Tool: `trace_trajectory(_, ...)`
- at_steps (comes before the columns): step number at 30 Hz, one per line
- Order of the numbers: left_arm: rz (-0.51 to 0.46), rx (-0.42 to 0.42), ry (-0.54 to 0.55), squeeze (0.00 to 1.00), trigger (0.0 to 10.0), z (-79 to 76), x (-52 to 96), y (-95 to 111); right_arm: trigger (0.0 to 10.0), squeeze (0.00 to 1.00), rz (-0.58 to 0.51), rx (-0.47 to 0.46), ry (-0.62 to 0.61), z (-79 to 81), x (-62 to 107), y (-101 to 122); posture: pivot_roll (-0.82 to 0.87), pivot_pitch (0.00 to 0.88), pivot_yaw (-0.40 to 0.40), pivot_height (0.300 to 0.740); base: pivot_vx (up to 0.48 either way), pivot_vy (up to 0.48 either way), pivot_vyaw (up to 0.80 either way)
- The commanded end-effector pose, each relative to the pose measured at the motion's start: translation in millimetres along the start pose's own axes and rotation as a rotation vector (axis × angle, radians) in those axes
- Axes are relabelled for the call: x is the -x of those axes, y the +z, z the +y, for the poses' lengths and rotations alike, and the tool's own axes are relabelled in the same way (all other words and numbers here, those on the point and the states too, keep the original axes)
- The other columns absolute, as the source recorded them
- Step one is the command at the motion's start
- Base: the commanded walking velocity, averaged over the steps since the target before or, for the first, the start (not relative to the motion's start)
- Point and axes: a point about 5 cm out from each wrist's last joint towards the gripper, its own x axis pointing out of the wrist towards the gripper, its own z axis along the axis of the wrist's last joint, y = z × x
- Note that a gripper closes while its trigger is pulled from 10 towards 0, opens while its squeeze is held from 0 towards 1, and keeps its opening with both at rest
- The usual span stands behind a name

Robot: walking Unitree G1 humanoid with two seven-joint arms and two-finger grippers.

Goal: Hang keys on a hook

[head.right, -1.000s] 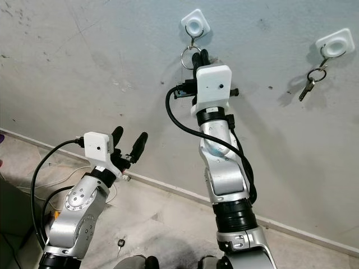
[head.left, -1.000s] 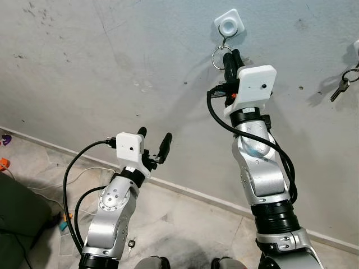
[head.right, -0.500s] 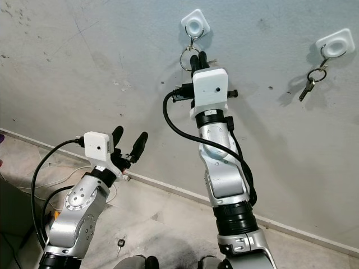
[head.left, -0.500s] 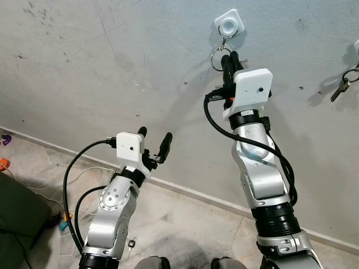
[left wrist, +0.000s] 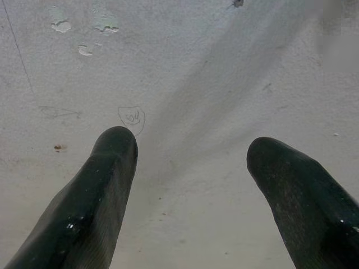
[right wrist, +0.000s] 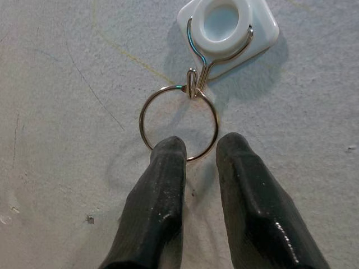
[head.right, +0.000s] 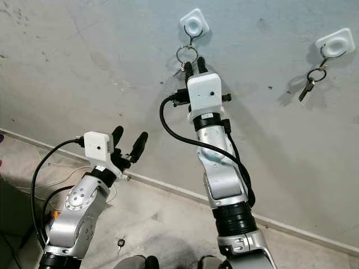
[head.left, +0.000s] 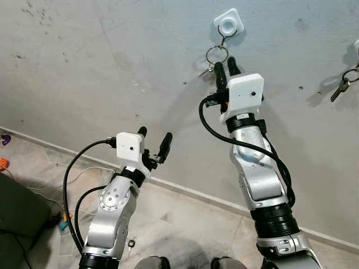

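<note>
One key ring (right wrist: 178, 123) sits on the hook (right wrist: 227, 29); right gripper (right wrist: 199, 147), fingers slightly parted, empty. Release step; next, withdraw clear

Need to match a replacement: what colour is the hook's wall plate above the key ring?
White hook plate, clearest in the right wrist view.

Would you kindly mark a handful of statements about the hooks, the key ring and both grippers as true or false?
1. The key ring hangs on the white hook. True.
2. The right gripper is far from the ring, down near the floor. False: its fingertips are raised right at the ring's lower edge.
3. The left gripper holds a key. False: its fingers are spread apart with nothing between them.
4. A second hook further right carries its own keys. True.
5. The wall is spotless. False: it shows marks and chips.
</note>
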Motion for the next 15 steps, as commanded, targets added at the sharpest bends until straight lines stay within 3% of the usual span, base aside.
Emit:
trace_trajectory(1,0.013,-0.019,-0.001,0.0,10.0,1.9,0.4,-1.0,10.0,1.0,0.004,-0.007,0.008,4.5,0.5,-0.4,0.02,0.167,0.109,0.74,0.0,0.0,0.0)
trace_trajectory(15,0.042,-0.032,0.01,0.0,10.0,6.5,3.8,-9.2,10.0,1.0,0.028,0.006,0.002,-0.5,9.0,-8.1,0.02,0.164,0.112,0.74,0.0,0.0,0.0)
